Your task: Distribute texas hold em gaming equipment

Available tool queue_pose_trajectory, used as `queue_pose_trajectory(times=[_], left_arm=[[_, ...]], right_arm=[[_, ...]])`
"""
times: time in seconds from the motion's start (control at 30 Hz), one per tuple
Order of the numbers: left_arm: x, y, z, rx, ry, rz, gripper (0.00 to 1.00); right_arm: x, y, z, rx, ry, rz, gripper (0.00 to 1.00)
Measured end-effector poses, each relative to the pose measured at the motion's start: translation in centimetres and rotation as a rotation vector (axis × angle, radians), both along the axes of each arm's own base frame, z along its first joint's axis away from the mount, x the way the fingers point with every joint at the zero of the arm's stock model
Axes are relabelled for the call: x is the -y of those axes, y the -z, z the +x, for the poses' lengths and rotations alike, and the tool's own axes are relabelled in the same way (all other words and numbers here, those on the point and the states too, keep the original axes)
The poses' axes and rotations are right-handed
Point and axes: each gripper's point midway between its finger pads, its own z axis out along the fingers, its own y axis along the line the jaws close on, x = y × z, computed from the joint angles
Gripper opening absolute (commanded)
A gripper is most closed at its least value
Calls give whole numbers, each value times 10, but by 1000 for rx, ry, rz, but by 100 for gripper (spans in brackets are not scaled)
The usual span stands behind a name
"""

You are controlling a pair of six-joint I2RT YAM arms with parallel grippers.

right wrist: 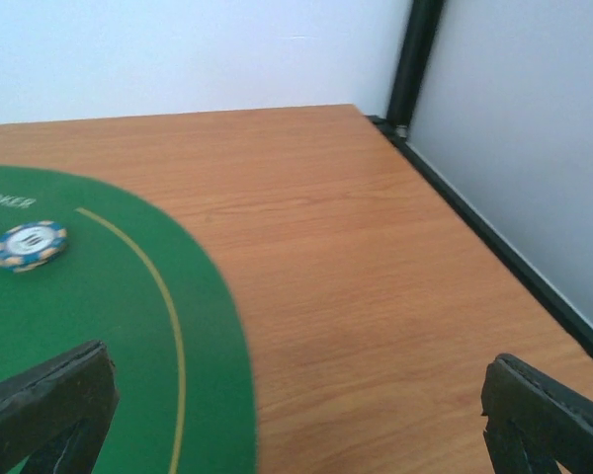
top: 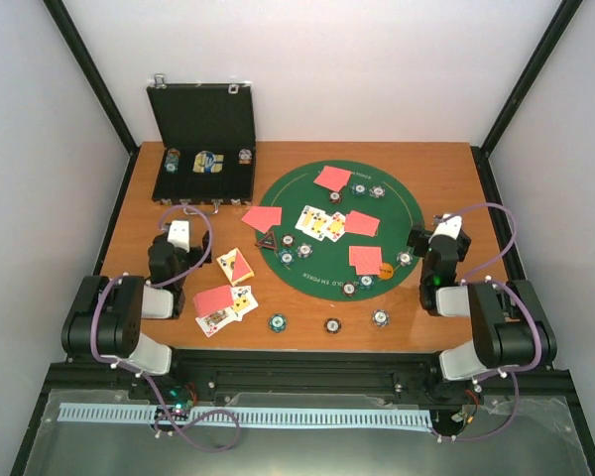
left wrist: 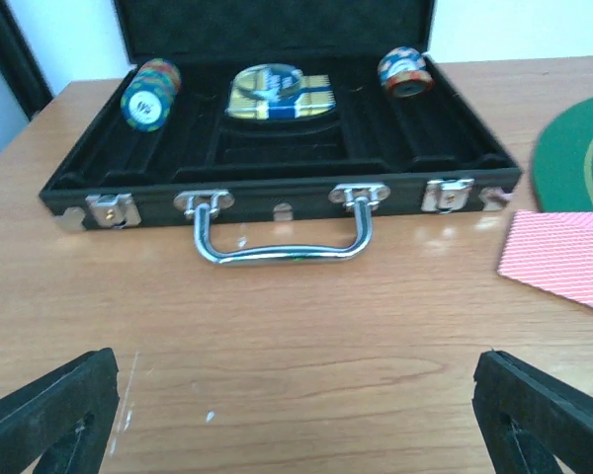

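Red-backed cards lie in small piles on the green mat (top: pixel 307 273) and on the wood, e.g. one pile (top: pixel 332 178) at the far side and one (top: pixel 214 299) near the left arm. Face-up cards (top: pixel 320 223) lie mid-mat. Striped chips ring the mat; three (top: pixel 332 325) sit on the wood near the front edge. A black triangle marker (top: pixel 268 241) and an orange disc (top: pixel 386 268) lie on the mat. My left gripper (top: pixel 188 232) (left wrist: pixel 296 415) is open and empty over bare wood, in front of the case handle (left wrist: pixel 282 242). My right gripper (top: pixel 434 222) (right wrist: pixel 296 415) is open and empty at the mat's right edge, with one blue chip (right wrist: pixel 28 245) ahead to its left.
The open black case (top: pixel 203 169) stands at the back left, holding chip stacks (left wrist: pixel 150 94) (left wrist: pixel 405 71) and a card box (left wrist: pixel 277 91). A red-backed card (left wrist: pixel 563 259) lies right of the left gripper. Black frame posts and white walls close the sides.
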Motion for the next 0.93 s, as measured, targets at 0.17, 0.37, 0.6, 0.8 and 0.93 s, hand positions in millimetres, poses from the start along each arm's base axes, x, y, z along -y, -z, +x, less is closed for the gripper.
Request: queue_pose_trajectory(times=[0.17,0.37,0.6,0.8,0.93], left_arm=[[-13,-2,18,-15,-80,-11,100],[-18,-19,30,24,-107,-19,100],[-19,-16,29,11,-115,-19,100],[-19,-15,29,10,-116,-21,100],[-19,-14,29,3,-116,-21,100]], right_arm=[[-21,12,7,-17,-136,-31,100],[-21,11,11,-11,-184,-15,100],[-26,11,12,-8,-211,-8,100],[-26,11,12,-8,-214,-8,100],[-26,11,12,-8,-214,-8,100]])
